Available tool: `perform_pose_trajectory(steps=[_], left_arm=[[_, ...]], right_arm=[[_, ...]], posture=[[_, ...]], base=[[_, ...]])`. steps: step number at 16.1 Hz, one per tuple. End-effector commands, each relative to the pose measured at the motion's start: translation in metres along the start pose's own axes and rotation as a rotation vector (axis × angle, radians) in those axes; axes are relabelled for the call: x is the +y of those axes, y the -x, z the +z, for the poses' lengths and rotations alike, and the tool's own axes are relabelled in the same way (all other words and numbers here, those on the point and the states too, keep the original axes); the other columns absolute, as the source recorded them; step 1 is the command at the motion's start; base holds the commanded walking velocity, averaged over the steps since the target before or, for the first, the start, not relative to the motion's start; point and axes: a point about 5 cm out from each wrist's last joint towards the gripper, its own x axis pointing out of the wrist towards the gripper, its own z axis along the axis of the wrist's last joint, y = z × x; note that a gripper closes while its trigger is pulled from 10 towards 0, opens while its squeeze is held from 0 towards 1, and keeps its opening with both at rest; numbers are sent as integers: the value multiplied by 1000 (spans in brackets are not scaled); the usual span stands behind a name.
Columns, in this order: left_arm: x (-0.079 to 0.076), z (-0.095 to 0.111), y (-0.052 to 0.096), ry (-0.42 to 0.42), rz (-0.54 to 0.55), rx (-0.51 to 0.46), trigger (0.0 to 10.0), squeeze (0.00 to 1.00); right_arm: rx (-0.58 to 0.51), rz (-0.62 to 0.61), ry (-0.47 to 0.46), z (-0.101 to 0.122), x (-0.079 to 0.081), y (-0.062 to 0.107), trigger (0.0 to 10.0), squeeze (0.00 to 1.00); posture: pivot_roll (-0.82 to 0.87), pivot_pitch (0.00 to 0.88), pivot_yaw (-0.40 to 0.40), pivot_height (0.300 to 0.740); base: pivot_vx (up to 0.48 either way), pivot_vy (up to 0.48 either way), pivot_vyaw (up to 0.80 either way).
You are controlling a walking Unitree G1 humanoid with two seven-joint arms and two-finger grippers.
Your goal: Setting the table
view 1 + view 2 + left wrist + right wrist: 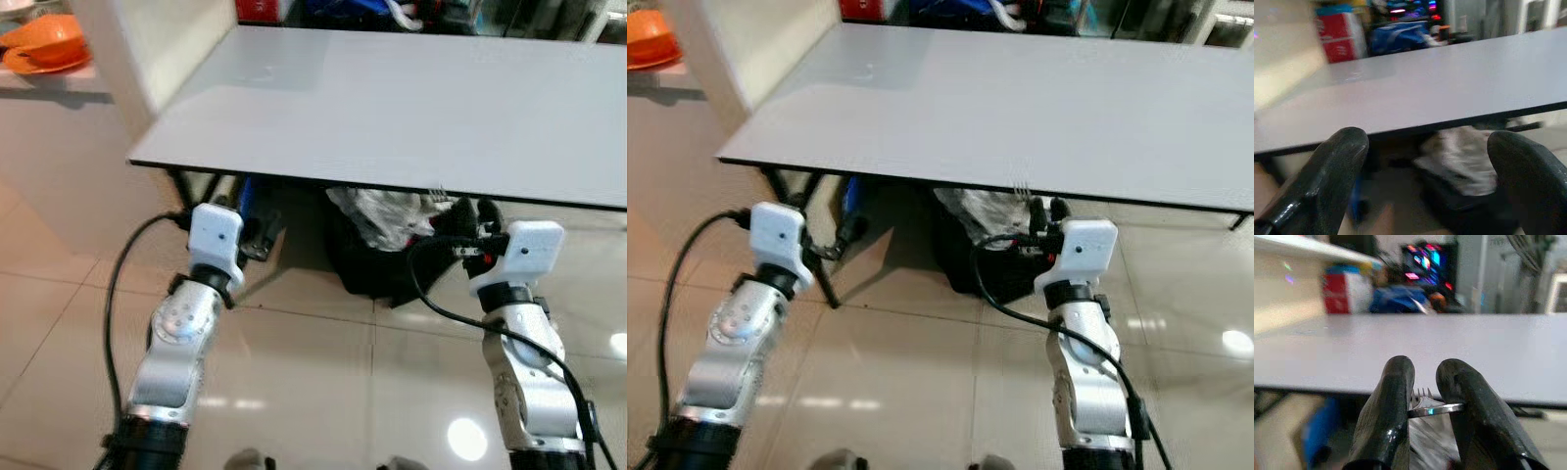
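In front of table (pixel 392 108) edge: right gripper (pixel 1425 404) pinches fork (pixel 1422 399), handle hidden.

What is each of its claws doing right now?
Left gripper: open, holding nothing.
Right gripper: shut on a fork, in front of the table edge.

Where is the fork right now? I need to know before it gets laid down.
The fork is clamped in the right claw, held just in front of the near edge of the grey table, on the robot's right, tines toward the table.
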Motion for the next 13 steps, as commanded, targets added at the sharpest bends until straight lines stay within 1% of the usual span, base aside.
perform_pose_trajectory(steps=[1, 4, 7, 9, 10, 13], left_arm=[[-1, -3, 2, -9, -6, -4, 10000, 0], [-2, -5, 2, -10, -7, -5, 10000, 0], [-2, 1, -1, -15, -8, -32, 10000, 0], [-3, 3, -3, -8, -15, -31, 10000, 0], [-2, 1, -7, -4, 1, -3, 10000, 0], [-2, 0, -8, -8, -8, -2, 10000, 0]], right_arm=[[-42, -7, -4, 5, -2, -2, 10000, 0], [-46, 0, 0, 3, -2, -4, 10000, 0], [-63, 9, 1, 6, 1, -7, 10000, 0], [-69, 3, 8, 8, 1, -9, 10000, 0], [-52, -1, 22, 7, 1, -13, 10000, 0], [-54, -1, 26, 8, 1, -16, 10000, 0]], posture=[[-41, 62, 41, 740], [-38, 52, 37, 740], [-38, 44, 36, 740], [-39, 41, 37, 740], [-39, 41, 37, 740], [-40, 40, 35, 740]], base=[[0, -398, 0], [0, -399, 0], [0, -400, 0], [0, -270, 0], [0, 0, 0], [0, 0, 0]])
